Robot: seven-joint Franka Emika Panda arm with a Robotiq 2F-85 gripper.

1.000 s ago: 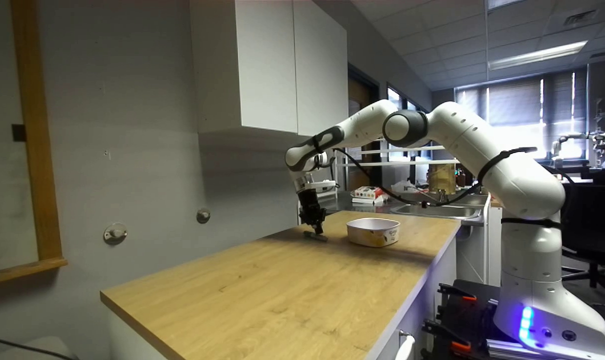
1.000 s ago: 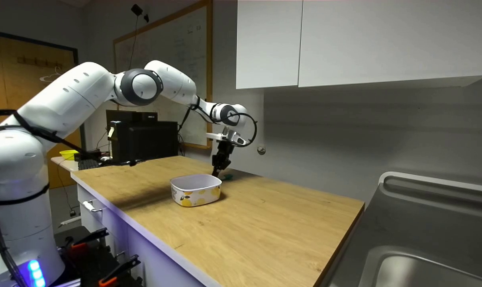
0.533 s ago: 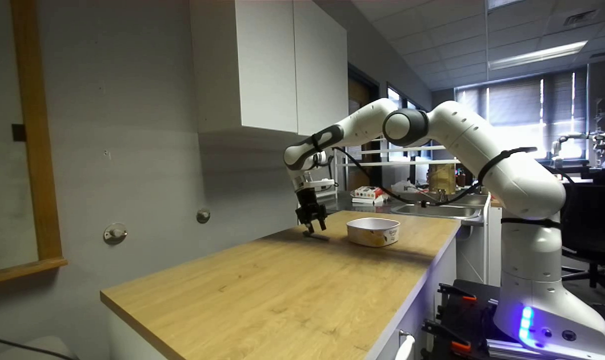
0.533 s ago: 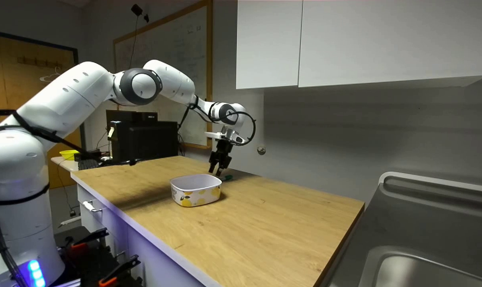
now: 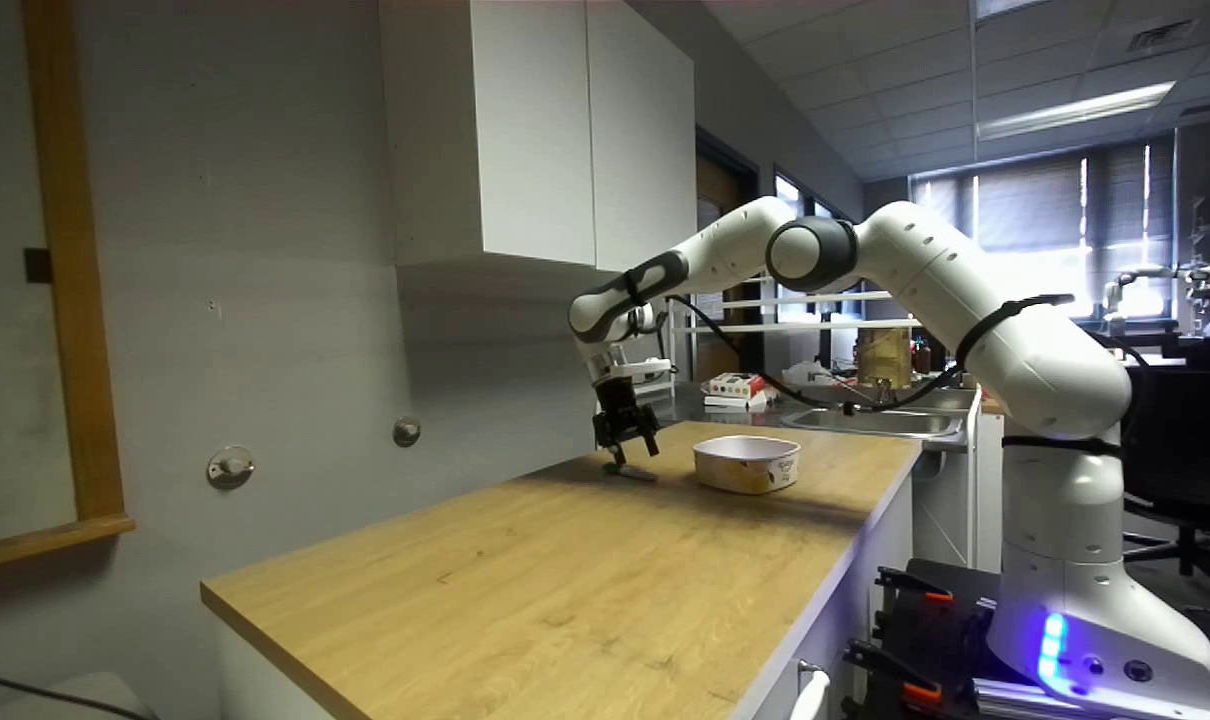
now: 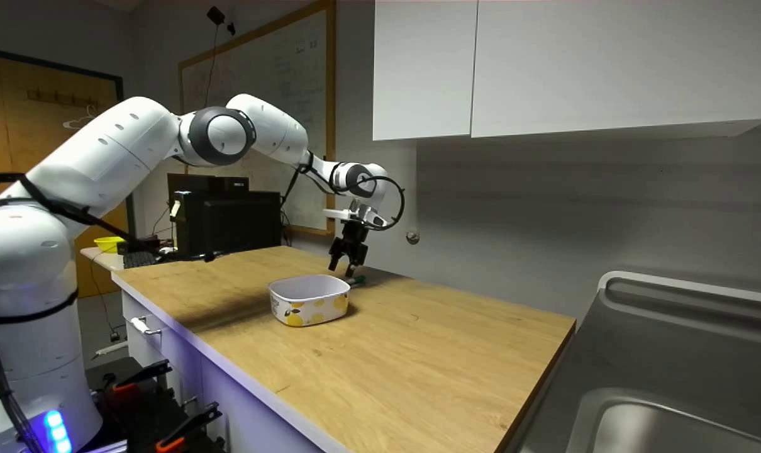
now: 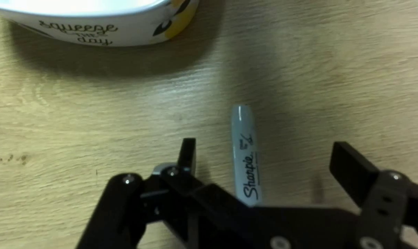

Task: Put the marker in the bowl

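- Holds the black pincer (image 6: 342, 270) spread near the green-ended marker (image 6: 358, 280).
- Has the yellow-patterned bowl (image 6: 311, 312) upright near both, on the wooden bench (image 6: 418, 352).

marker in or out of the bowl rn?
Out. The wrist view shows the marker lying on the counter, wood visible between it and the bowl; the hand is open.

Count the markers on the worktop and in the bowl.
1: the marker lies on the worktop below the open gripper. The bowl could hide another; its floor isn't fully visible.
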